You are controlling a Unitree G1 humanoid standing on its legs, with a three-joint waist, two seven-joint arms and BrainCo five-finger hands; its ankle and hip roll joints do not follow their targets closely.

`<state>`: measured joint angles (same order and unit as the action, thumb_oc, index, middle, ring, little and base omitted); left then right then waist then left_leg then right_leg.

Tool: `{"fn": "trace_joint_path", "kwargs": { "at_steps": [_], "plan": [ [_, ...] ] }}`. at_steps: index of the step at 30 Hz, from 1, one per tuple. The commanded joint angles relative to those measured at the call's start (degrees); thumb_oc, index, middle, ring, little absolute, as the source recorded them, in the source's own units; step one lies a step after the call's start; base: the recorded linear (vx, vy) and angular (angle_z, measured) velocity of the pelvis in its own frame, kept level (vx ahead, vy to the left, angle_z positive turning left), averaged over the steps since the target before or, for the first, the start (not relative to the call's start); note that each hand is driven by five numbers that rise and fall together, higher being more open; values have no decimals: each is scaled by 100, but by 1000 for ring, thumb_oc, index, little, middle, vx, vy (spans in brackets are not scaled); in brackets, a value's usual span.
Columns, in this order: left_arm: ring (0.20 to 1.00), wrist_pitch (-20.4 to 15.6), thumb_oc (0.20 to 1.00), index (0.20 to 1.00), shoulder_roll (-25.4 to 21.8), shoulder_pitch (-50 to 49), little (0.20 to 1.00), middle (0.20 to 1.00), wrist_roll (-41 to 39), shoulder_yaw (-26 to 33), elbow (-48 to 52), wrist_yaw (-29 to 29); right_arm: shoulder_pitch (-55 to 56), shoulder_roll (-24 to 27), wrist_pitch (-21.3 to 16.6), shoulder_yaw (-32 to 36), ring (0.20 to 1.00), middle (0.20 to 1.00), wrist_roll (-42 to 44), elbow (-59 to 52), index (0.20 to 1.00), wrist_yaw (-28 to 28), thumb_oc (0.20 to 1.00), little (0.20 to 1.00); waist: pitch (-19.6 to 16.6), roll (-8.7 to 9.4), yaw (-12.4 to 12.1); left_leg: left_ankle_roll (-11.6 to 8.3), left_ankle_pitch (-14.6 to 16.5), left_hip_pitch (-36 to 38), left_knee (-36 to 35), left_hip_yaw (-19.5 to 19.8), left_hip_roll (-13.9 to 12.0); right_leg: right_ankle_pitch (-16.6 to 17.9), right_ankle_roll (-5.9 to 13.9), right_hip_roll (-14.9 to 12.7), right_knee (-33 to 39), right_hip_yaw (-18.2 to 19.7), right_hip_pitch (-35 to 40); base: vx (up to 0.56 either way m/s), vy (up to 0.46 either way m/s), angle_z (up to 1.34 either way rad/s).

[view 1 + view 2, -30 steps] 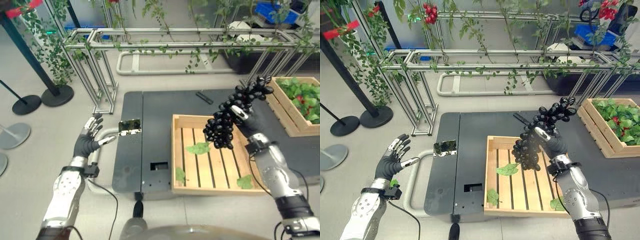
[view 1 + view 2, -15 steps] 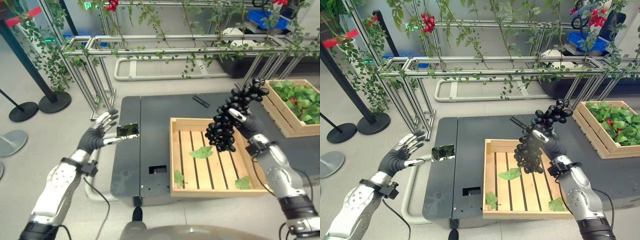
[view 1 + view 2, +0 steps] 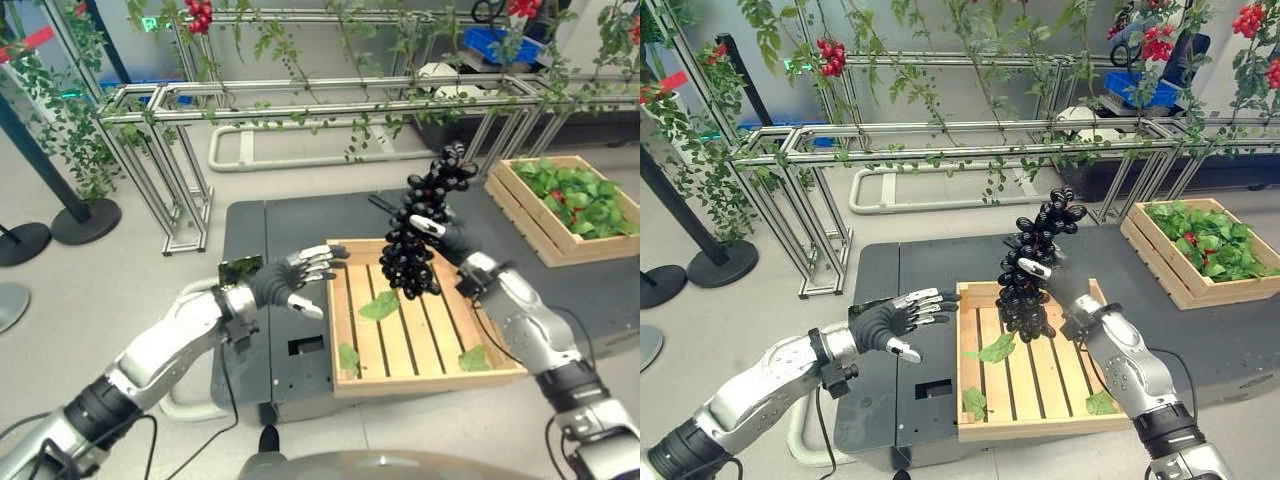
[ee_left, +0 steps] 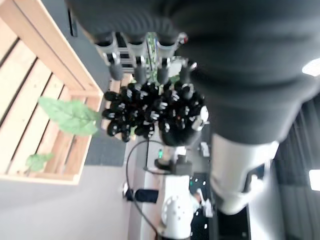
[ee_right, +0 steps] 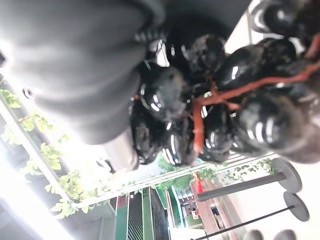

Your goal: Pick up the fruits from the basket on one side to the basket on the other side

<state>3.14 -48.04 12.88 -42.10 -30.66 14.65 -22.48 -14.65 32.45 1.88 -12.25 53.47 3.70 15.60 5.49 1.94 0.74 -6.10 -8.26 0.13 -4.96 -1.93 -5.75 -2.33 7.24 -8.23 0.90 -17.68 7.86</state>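
Our left hand (image 3: 290, 286) reached with straight fingers toward the crate (image 3: 352, 250). Our right hand (image 3: 437, 232) grasped the grapes (image 3: 408, 262), which hung above the crate's slats. We judged this a handover step; next, the left hand needed to close round the bunch.

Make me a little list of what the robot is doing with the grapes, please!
fruit: bunch of black grapes
held by: right hand, curled round the bunch
where: hanging above the far end of the slatted wooden crate
in that crate: a few green leaves
left hand: open, fingers reaching toward the grapes, beside the crate's left edge
other crate: to the right, full of leaves and red fruit
underneath: dark platform
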Motion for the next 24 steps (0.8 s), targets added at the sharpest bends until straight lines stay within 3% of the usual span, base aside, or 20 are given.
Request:
{"fn": "trace_joint_path", "kwargs": {
  "at_steps": [1, 9, 19, 24],
  "plan": [
    [1000, -218, 1000, 1000, -5, 465, 1000, 1000, -386, 52, -20, 30, -815, 39, -496, 37, 200, 200, 257, -223, 200, 18, 200, 200, -159, 188, 19, 78, 789, 395, 251, -93, -41, 379, 315, -269, -108, 15, -524, 18, 13, -7],
    [1000, -165, 1000, 1000, 292, 1063, 1000, 1000, -313, -391, -295, 76, -1094, -215, -518, -236, 200, 200, 266, -219, 200, 9, 200, 200, -176, 203, 61, 94, 823, 419, 261, -112, -32, 361, 313, -263, -102, 53, -514, 10, 4, -3],
    [1000, -471, 1000, 1000, 1343, 1301, 1000, 1000, 522, -167, -1066, 484, -899, -444, -424, -280, 200, 200, 121, -645, 200, 101, 200, 200, -207, 253, 124, 115, 863, 407, 270, -80, -10, 300, 288, -261, -119, 21, -491, 0, 0, 0],
    [1000, -548, 1000, 1000, 1525, 1308, 1000, 1000, 680, -84, -1139, 572, -911, -544, -386, -366, 200, 200, 87, -669, 200, 99, 200, 200, -219, 257, 120, 122, 877, 431, 266, -114, -9, 299, 287, -263, -99, 39, -470, 0, 0, 0]
  ]
}}
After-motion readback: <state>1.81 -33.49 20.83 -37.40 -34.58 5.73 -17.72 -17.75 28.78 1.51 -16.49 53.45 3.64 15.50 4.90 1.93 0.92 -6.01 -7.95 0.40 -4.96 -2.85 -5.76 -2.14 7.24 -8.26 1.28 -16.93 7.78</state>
